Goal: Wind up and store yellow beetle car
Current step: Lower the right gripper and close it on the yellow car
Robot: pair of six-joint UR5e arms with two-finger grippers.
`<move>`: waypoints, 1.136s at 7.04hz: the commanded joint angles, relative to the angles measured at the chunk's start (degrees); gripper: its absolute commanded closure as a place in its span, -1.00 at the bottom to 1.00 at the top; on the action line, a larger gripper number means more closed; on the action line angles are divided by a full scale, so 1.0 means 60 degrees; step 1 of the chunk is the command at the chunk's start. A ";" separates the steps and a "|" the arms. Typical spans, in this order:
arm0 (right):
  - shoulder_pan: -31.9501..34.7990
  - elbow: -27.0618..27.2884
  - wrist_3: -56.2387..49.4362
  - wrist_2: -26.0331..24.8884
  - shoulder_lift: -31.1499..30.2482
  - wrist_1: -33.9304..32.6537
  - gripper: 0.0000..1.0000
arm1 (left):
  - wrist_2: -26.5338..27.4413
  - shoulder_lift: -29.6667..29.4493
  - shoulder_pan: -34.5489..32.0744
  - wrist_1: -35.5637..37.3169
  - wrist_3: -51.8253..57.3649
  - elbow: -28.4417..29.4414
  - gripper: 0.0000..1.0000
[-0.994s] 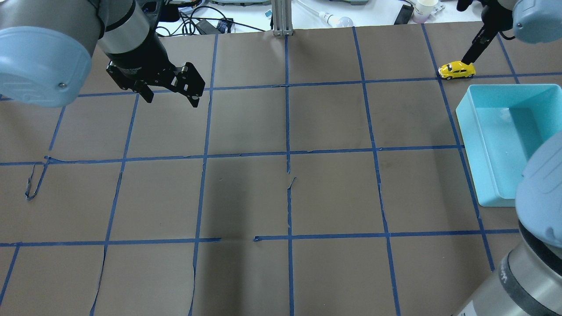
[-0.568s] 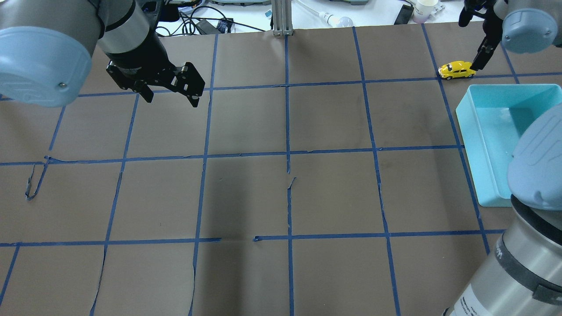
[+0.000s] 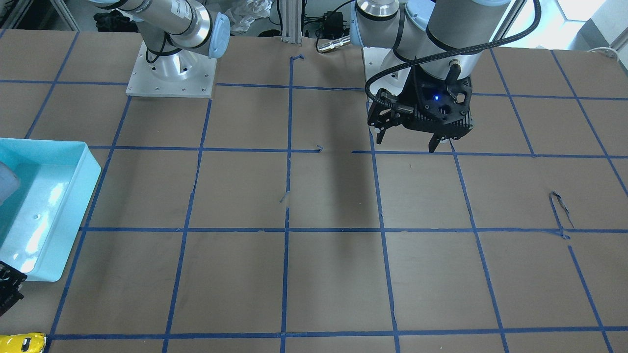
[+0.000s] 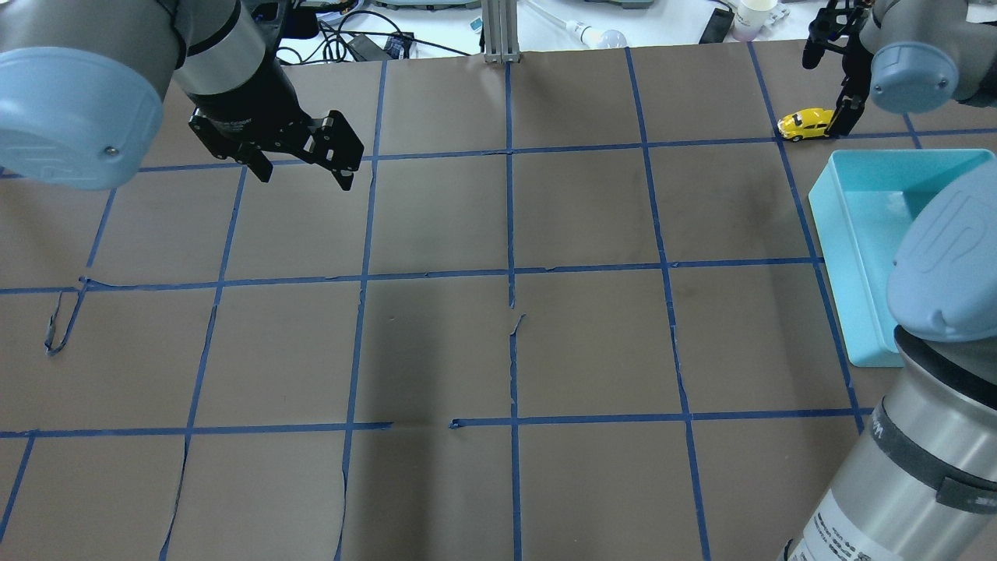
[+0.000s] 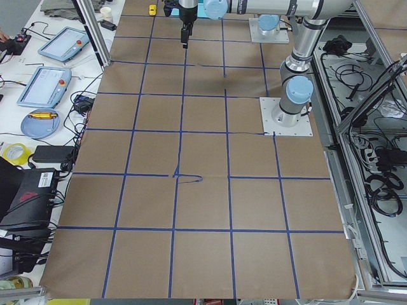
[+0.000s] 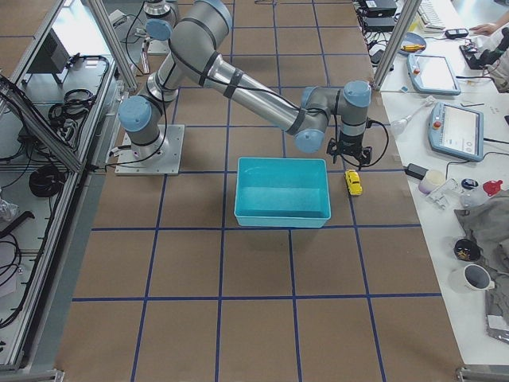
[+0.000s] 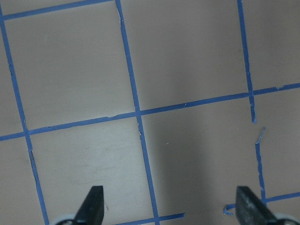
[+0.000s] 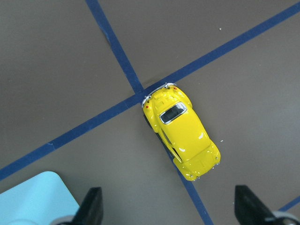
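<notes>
Right jaws have swung over yellow beetle car (image 8: 182,138) near table (image 4: 701,86) edge, open; left jaws open too.

A teal bin (image 4: 849,265) sits on a brown table (image 4: 584,351) gridded with blue tape (image 4: 509,218); a cup (image 4: 755,15) stands beyond.

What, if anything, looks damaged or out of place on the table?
Only the blue grid tape: on the robot's left side a strip has peeled into a loose loop, and near the centre one line has a gap with curled ends. The yellow beetle car stands upright on its wheels beside the teal bin.
</notes>
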 commanded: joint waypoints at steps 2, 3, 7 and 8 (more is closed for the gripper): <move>-0.0005 -0.0287 -0.0242 0.0011 0.0619 -0.0627 -1.00 | 0.0000 0.0000 0.0003 0.0000 0.0014 -0.0014 -1.00; -0.0005 -0.0376 -0.0257 0.0011 0.0782 -0.0628 -1.00 | 0.0014 0.0000 0.0003 0.0000 0.0014 -0.0014 -1.00; -0.0005 -0.0932 -0.0418 0.0011 0.1454 -0.0643 -1.00 | 0.0015 0.0000 0.0003 0.0000 0.0014 -0.0014 -1.00; -0.0005 -0.0948 -0.0419 0.0011 0.1544 -0.0642 -1.00 | 0.0015 0.0000 0.0003 0.0000 0.0014 -0.0014 -1.00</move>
